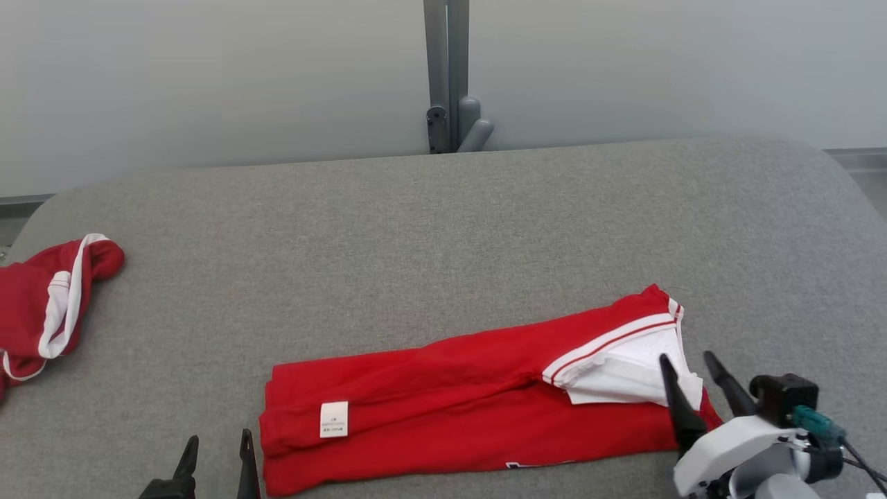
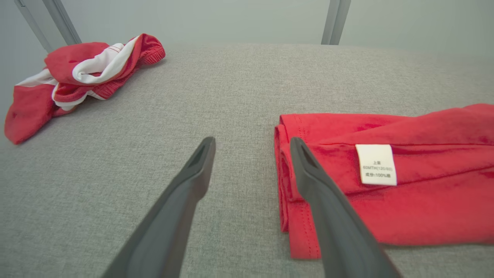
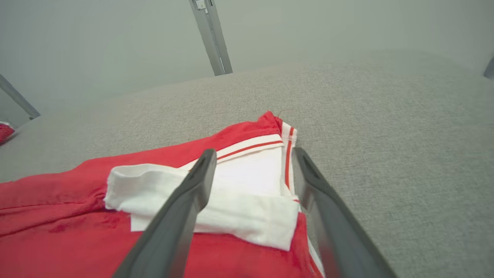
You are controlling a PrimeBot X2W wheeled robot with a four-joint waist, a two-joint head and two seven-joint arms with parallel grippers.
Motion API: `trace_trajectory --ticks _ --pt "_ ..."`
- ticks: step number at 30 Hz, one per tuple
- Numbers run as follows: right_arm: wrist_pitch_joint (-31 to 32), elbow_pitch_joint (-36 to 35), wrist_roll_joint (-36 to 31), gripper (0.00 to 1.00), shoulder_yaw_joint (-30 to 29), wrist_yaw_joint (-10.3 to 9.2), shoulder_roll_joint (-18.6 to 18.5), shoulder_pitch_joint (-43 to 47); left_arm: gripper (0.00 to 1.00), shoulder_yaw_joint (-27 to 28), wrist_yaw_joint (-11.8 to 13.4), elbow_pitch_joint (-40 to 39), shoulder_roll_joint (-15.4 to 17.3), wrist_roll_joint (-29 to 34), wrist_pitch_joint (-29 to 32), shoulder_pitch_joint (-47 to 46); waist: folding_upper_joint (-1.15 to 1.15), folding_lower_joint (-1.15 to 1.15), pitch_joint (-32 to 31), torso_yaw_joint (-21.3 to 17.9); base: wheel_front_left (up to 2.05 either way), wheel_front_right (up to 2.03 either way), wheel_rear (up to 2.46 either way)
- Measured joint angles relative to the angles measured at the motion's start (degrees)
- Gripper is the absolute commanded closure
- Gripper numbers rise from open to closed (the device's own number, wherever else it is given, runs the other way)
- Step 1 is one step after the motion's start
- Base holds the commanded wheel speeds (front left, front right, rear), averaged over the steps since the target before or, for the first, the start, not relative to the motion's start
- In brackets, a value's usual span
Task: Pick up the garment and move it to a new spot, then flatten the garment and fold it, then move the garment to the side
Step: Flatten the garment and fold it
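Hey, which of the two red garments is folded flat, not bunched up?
The long garment in the middle, a flat folded strip with a white label. The other garment lies crumpled at the far left.

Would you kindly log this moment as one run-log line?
garment: folded lengthwise | left gripper: open, at label end | right gripper: open, over white-trimmed end

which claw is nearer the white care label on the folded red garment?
Left. The left claw sits beside the garment, just off the end bearing the care label; the right claw is at the opposite end.
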Motion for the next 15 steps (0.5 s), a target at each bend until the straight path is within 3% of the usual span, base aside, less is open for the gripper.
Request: trace_trajectory --ticks 8,15 --pt "0.31 -1.05 2.27 0.00 16.10 0.01 -4.74 -2.47 0.00 -0.73 -0.44 0.47 -0.23 -0.18 0.00 0.93 0.00 0.00 -0.66 2.30 0.00 0.00 0.00" --pt "10.04 -6.02 8.72 0.00 31.73 0.01 -17.48 -11.17 0.00 -1.43 -0.27 0.74 -0.27 -2.20 0.00 1.02 0.00 0.00 0.33 2.74 0.00 0.00 0.00"
